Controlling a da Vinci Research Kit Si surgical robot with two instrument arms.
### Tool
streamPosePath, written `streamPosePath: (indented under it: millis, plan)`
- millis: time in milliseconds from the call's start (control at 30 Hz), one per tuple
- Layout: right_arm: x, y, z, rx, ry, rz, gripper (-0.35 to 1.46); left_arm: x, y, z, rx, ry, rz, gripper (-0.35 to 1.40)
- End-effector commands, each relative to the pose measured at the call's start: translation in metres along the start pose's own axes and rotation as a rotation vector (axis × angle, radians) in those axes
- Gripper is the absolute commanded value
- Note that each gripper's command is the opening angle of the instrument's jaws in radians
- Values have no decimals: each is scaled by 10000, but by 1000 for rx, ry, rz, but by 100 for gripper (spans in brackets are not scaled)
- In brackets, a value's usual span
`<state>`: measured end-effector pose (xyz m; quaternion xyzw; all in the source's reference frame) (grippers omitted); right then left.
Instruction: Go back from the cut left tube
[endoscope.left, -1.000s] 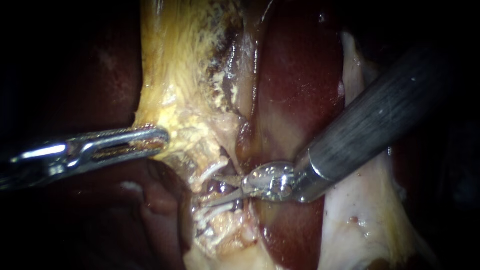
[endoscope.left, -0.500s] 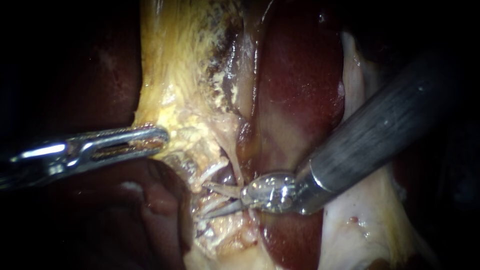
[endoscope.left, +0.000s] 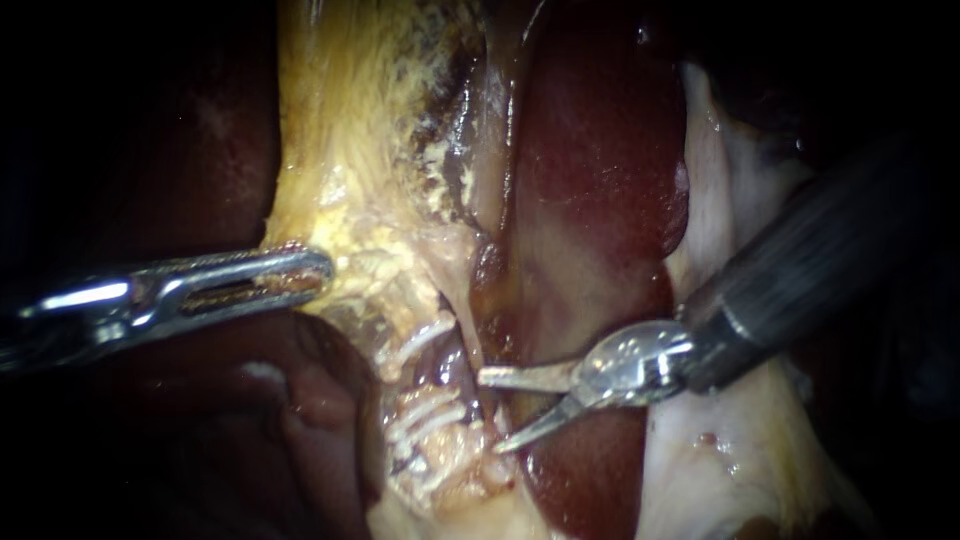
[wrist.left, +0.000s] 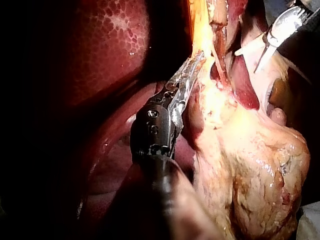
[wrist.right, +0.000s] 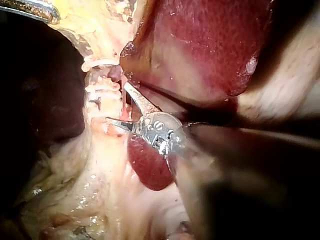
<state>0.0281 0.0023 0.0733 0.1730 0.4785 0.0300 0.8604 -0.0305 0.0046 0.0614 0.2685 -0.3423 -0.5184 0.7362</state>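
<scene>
White clips (endoscope.left: 425, 412) mark the cut left tube (endoscope.left: 446, 366), which lies just ahead of the tips of my right instrument (endoscope.left: 492, 411). The jaws of this instrument stand widely open, two thin pointed blades in a V, and they hold nothing. As far as I can tell the tips are clear of the tube, so I judge there is free room to draw straight back along the shaft. My left instrument (endoscope.left: 312, 270) has its jaws closed on the yellowish tissue (endoscope.left: 350, 200) well to the side of the tube. I think this pull keeps the tube stretched and exposed, away from the dark red liver (endoscope.left: 600, 200) that lies under the right shaft. The tube itself looks pale and frayed, with a dark reddish gap between the clipped ends, one clip on the far end and several on the near one.
</scene>
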Motion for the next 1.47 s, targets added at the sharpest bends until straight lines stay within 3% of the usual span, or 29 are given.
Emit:
streamPosePath:
  millis: [33,200,467,733,1000,1467]
  plan:
    - [1,5,-9,-17,15,-15,143,0,0,0,-1,-1,-1,-35]
    - [7,20,-35,-49,59,-53,143,-1,1,2,-1,-1,-1,-35]
    - [6,20,-31,-45,72,-80,143,-2,18,19,-5,-2,3,-35]
    - [2,19,-26,-41,73,-83,143,12,34,79,-4,-7,8,-35]
    - [4,20,-27,-41,73,-94,143,-4,35,118,3,-4,6,-35]
    - [5,21,-31,-41,76,-92,143,-7,36,122,7,-1,7,-35]
